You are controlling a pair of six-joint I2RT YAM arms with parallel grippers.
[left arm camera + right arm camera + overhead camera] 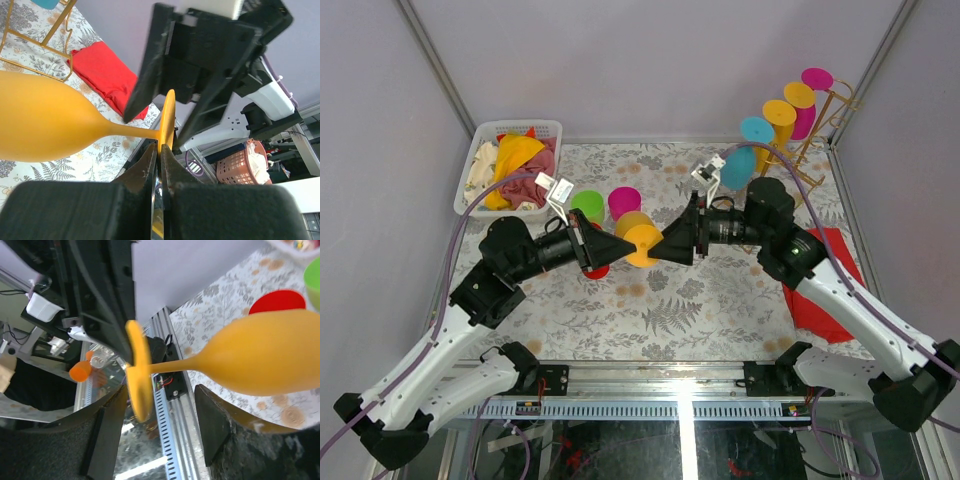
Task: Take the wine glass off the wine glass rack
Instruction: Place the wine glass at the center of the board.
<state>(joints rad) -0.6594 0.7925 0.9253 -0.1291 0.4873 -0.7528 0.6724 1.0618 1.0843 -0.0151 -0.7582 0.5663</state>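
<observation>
Yellow wine glass [640,240] is off the rack [820,130], held upside down in the air over the middle of the table [720,300], between the two arms. Left gripper [160,150] has its jaws pinched tight on the rim of the glass's round foot. In the left wrist view the thin disc sits edge-on between the two dark fingers, with the stem and bowl running off to the left. Right gripper [160,392] faces it from the other side with its jaws spread apart. One finger is on each side of the foot, and neither looks to be touching. The foot is a bit blurred in the right wrist view. The gold wire rack stands at the far right corner, well apart from the held glass, with a row of coloured glasses [778,112] hanging on it: pink, yellow and blue. A green glass [587,205] and a pink glass [624,200] stand on the table just behind the grippers. A red glass [597,270] is under the left gripper. A white basket [545,128] holding cloths [515,160] sits at the far left. A red cloth [825,285] lies on the table by the right arm.
</observation>
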